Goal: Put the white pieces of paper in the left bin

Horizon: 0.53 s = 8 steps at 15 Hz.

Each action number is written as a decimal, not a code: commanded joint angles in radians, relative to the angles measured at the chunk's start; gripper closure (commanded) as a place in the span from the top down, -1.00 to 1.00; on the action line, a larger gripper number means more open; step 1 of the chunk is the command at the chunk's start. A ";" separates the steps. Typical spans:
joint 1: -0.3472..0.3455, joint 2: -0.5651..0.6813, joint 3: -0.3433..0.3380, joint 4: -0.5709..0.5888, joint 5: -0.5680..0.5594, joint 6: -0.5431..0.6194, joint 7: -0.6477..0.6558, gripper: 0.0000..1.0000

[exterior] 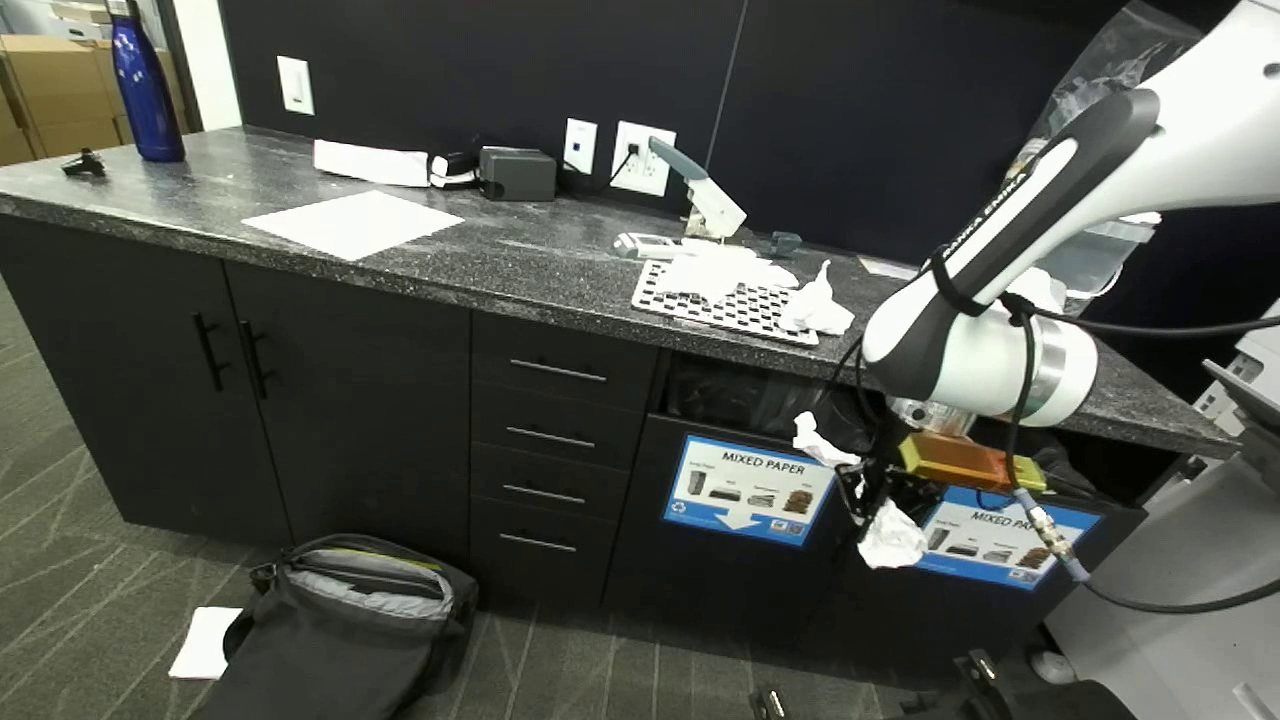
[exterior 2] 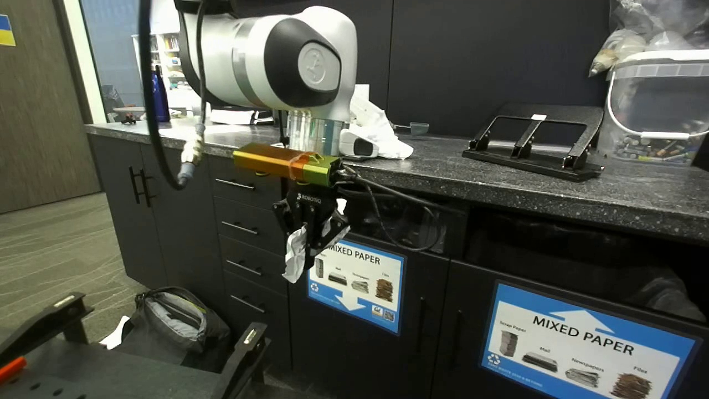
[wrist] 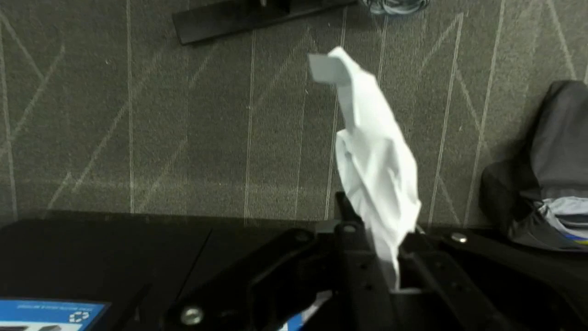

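Note:
My gripper [exterior 2: 308, 259] is shut on a crumpled white piece of paper [wrist: 381, 170], which fans out past the fingertips in the wrist view. In an exterior view, white paper [exterior: 893, 537] sticks out on two sides of the black fingers. The gripper hangs below counter height, in front of the cabinet and over the floor. The left bin [exterior: 690, 580] carries a blue-and-white "MIXED PAPER" label [exterior 2: 357, 280]; its opening lies under the counter edge, with dark plastic inside. More white pieces of paper [exterior: 715, 272] lie on the counter, one crumpled scrap [exterior: 818, 306] nearer the edge.
A black-dotted sheet [exterior: 725, 305] lies under the scraps. The right bin has a similar label [exterior 2: 587, 338]. On the counter stand a black laptop stand [exterior 2: 534, 141], a clear bucket [exterior 2: 656, 111] and a blue bottle [exterior: 145, 90]. A dark bag [exterior: 350, 630] rests on the floor.

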 commanded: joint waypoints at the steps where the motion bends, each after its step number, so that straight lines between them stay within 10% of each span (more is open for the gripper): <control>1: 0.012 0.109 0.029 0.075 0.024 0.118 0.006 -0.83; 8: -0.007 0.289 0.039 0.306 0.013 0.192 0.025 -0.83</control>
